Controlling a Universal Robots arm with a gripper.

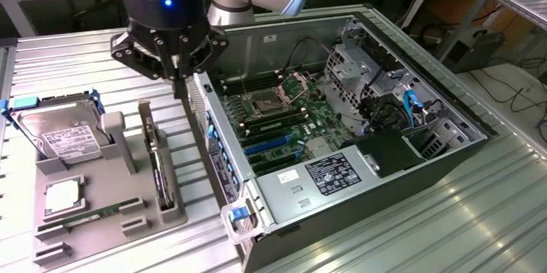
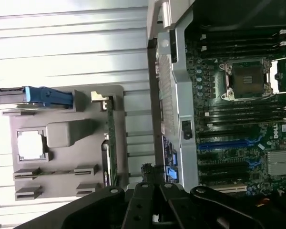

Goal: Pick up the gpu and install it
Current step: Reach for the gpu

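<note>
Your gripper (image 1: 179, 88) hangs with its fingers pinched together on nothing, above the gap between the gray parts tray (image 1: 120, 154) and the open computer case (image 1: 342, 222). In the exterior view, the gpu (image 1: 159, 161) stands on edge in the tray's slot at six o'clock from the gripper, well apart from it.

Vert. gripper (image 1: 178, 87), tips down, fingers together, no load.

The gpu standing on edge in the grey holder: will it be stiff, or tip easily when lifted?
Probably stiff: the gpu is a thin flat board. Likely to tip if pushed: it stands on its narrow edge in a slot of the grey holder.
</note>
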